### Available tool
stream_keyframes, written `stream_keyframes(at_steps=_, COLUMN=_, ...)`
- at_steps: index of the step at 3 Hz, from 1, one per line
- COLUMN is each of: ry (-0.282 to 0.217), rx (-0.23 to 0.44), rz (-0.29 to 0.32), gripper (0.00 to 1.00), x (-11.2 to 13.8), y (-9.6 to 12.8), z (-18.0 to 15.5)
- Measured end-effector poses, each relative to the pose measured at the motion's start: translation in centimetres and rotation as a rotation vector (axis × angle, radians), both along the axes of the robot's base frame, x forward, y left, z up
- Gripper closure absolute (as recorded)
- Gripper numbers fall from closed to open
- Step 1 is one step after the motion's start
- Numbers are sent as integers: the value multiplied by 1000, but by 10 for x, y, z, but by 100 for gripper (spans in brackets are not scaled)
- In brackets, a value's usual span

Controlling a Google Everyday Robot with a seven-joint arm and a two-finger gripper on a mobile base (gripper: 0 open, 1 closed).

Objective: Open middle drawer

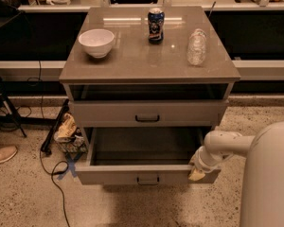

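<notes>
The middle drawer (109, 174) is a taupe-grey drawer with a small black bar handle (147, 179). It stands pulled well out of the cabinet, and its dark inside (144, 145) looks empty. My gripper (197, 172) is at the right end of the drawer's front, against its top edge, at the end of my white arm (225, 143). The top drawer (109, 113) above has its own black handle. The lowest drawer is hidden under the pulled-out one.
On the cabinet top (132, 65) stand a white bowl (96, 42), a blue can (155, 25) and a clear plastic bottle (197, 47). Left of the cabinet are a crumpled bag (66, 129), black cables (52, 171) and a shoe (2, 155). My white body (270, 178) fills the lower right.
</notes>
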State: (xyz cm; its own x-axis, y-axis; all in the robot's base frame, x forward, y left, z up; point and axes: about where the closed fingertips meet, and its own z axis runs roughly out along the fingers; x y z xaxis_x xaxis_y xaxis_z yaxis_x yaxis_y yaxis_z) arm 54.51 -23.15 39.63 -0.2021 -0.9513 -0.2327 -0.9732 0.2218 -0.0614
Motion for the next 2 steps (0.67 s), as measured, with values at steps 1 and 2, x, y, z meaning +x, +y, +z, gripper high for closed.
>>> stream_keyframes(at_steps=1, ry=-8, rx=32, rz=-26, gripper=100, x=-22, y=-3, z=-6)
stream_keyframes(at_steps=2, ry=-8, rx=32, rz=-26, gripper=100, x=-22, y=-3, z=-1)
